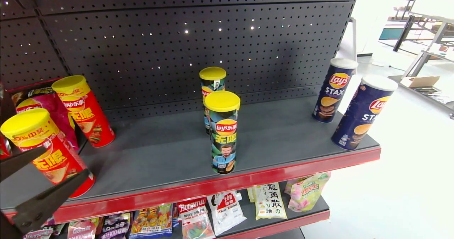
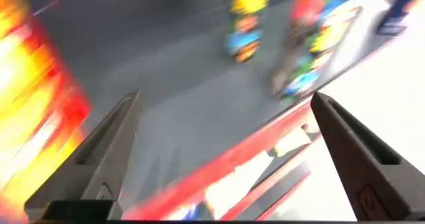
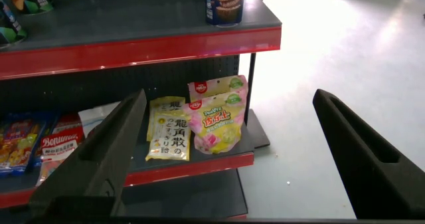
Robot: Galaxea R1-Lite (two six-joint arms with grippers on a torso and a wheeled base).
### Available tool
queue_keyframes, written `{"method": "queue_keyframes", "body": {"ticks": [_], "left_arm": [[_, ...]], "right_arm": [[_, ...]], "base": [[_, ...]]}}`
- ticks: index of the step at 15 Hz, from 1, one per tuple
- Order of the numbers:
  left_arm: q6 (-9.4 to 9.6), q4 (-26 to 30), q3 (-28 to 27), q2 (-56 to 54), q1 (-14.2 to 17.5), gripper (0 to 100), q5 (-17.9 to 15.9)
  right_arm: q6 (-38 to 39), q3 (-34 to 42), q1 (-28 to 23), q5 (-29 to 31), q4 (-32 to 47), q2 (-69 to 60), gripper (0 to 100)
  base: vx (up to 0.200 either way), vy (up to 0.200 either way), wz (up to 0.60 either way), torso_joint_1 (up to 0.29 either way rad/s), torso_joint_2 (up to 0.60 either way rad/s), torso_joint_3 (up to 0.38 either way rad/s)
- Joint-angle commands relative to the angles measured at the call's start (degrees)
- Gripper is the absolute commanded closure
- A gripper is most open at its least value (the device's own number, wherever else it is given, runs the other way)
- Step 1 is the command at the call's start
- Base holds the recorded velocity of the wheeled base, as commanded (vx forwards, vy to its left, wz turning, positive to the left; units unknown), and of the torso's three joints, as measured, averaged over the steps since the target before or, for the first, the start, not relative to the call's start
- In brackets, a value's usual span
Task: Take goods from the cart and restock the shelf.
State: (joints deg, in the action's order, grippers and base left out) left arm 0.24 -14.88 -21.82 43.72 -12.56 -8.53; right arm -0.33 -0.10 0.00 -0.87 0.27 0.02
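On the shelf [image 1: 159, 150], the left front can [image 1: 46, 150] is standing near the edge, with the left back can [image 1: 83, 111] behind it. The middle front can [image 1: 222, 132] is standing just before the middle back can [image 1: 212, 81]. At the right end, the right front can [image 1: 363, 113] is standing beside the right back can [image 1: 333, 90]. Snack bags [image 1: 267, 200] are sitting on the lower shelf [image 1: 291, 223] underneath.

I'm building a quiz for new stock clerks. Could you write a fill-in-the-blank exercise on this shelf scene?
1. The dark blue chip can at the right front corner of the shelf has a ___ lid.
2. The left gripper is ___ near the front red chip can.
3. The front middle chip can has a ___ lid.

Missing words: white; open; yellow.
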Motion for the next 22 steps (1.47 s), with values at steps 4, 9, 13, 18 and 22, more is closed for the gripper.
{"method": "queue_keyframes", "body": {"ticks": [4,9,13,18,22], "left_arm": [[-2.79,24.4,3.9,-32.2,3.7,0,12.4],[-0.33,29.8,5.8,-38.0,3.8,0,15.7],[0.28,29.7,6.1,-38.0,3.8,0,15.8],[0.46,29.6,6.6,-38.1,3.8,0,15.6],[0.46,26.9,11.2,-38.1,3.8,0,14.9]], "right_arm": [[0.0,0.0,0.0,0.0,0.0,0.0,0],[-0.4,0.0,0.0,-0.1,0.0,0.0,0],[-0.8,0.0,0.1,-0.2,0.0,0.0,0],[-0.3,0.0,0.1,-0.4,0.0,0.0,0],[-0.5,0.0,0.1,-0.5,0.0,0.0,0]], "base": [[0.000,0.000,0.00,0.000,0.00,0.000],[0.000,0.000,0.00,0.000,0.00,0.000],[0.000,0.000,0.45,-0.003,0.00,0.005],[0.000,0.000,0.36,-0.001,0.00,0.002],[0.000,0.000,0.00,0.000,0.00,0.000]]}}
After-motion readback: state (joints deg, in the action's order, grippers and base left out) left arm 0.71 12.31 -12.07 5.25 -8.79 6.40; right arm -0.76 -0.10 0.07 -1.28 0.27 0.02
